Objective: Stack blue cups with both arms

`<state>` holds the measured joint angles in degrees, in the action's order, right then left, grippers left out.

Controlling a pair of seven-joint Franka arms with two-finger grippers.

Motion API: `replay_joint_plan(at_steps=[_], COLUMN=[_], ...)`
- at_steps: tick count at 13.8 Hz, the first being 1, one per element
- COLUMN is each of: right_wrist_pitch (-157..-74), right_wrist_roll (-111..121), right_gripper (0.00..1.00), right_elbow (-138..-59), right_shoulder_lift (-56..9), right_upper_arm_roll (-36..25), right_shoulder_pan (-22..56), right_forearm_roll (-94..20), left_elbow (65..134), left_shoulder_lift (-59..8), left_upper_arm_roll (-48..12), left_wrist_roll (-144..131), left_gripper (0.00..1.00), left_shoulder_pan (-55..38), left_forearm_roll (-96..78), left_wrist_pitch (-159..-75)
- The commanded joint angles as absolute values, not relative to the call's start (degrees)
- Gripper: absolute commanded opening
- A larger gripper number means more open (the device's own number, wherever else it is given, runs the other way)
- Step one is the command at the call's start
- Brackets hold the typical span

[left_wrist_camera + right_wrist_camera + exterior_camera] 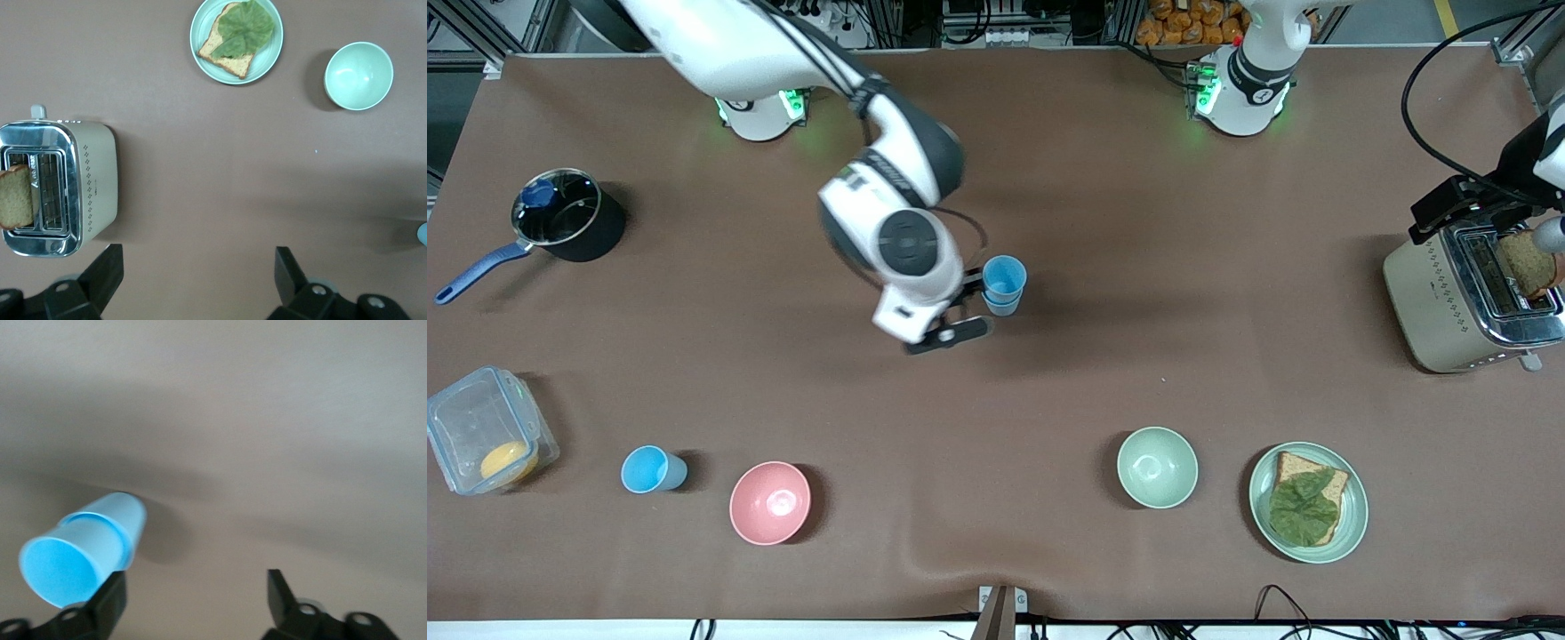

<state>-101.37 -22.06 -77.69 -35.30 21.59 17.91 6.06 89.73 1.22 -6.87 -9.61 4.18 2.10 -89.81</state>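
Observation:
Two light-blue cups stand nested as one stack (1003, 284) in the middle of the table; the stack also shows in the right wrist view (87, 553). My right gripper (971, 308) is open and empty beside the stack. In the right wrist view the right gripper (195, 580) has the stack just outside one finger (110, 600), not between the jaws. A third blue cup (654, 469) stands alone near the front edge, toward the right arm's end. My left gripper (199, 273) is open and empty, high over the table by the toaster.
A toaster (1463, 298) with bread in it stands at the left arm's end. A pale green bowl (1157, 468), a plate with bread and lettuce (1352, 524), a pink bowl (769, 502) and a clear container (480, 427) line the front. A black saucepan (569, 218) stands at the right arm's end.

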Motion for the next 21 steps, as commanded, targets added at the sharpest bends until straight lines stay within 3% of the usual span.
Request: replay_joint_plan(at_steps=[1, 5, 8, 12, 17, 21], right_wrist_pitch=[-97.22, -95.63, -91.26, -88.33, -84.56, -85.52], right_wrist_roll=[-13.39, -6.61, 3.39, 4.66, 4.57, 3.52], right_gripper=[1.0, 1.0, 1.0, 1.0, 1.0, 1.0], right_elbow=[-79.63, -84.28, -86.22, -86.22, -87.53, -93.52], right_shoulder_lift=[-30.16, -21.99, -16.28, -10.29, -3.26, 2.46], right_upper_arm_roll=[22.76, 20.41, 7.86, 0.81, -1.49, -2.02], right_shoulder_pan=[10.57, 0.2, 2.1, 2.11, 2.28, 1.93], right_forearm_roll=[6.42, 4.15, -1.66, -1.76, -1.41, -1.41], left_elbow=[86.32, 84.64, 84.29, 83.23, 81.83, 82.61], left_shoulder_lift=[-0.51, -0.18, 0.0, 0.09, 0.17, 0.79], left_upper_arm_roll=[-4.4, -2.03, -1.93, -2.29, -2.2, -1.85], left_wrist_roll=[-5.46, -5.1, -3.44, -2.02, -1.93, -1.76], left_gripper=[1.0, 1.0, 1.0, 1.0, 1.0, 1.0], left_shoulder_pan=[2.99, 0.0, 0.0, 0.0, 0.26, 0.09], left_forearm_roll=[0.79, 0.79, 1.4, 2.46, 2.37, 2.55], left_wrist_pitch=[-86.84, -84.04, -82.71, -81.13, -80.51, -80.25])
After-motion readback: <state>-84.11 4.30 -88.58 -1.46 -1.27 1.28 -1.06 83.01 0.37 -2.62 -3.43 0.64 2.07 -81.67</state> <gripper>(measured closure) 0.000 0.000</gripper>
